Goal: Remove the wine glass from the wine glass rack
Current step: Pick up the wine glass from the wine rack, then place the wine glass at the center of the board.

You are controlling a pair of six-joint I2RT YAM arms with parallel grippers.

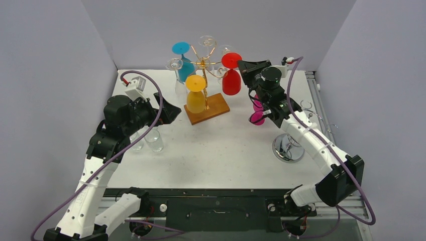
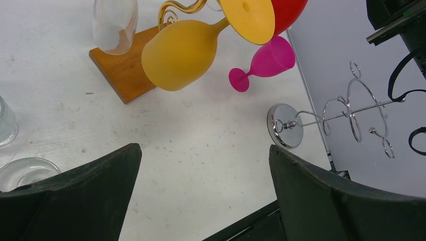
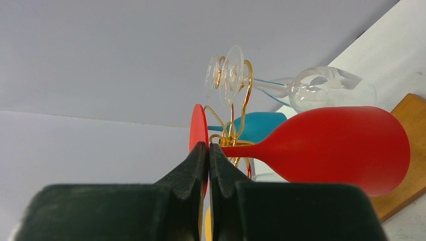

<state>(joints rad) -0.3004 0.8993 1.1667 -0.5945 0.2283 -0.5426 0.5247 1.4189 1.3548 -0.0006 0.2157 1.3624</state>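
The gold wire wine glass rack stands on its brown wooden base at the back of the table. A red wine glass hangs bowl-down at its right arm. My right gripper is shut on the edge of that glass's red foot, and the stem and bowl stretch to the right in the right wrist view. Yellow, blue and clear glasses also hang on the rack. My left gripper is open and holds nothing, left of the rack's base.
A pink glass sits under my right wrist. A chrome wire stand with a round base is at the right. Clear glasses stand by my left arm. Grey walls close in on three sides.
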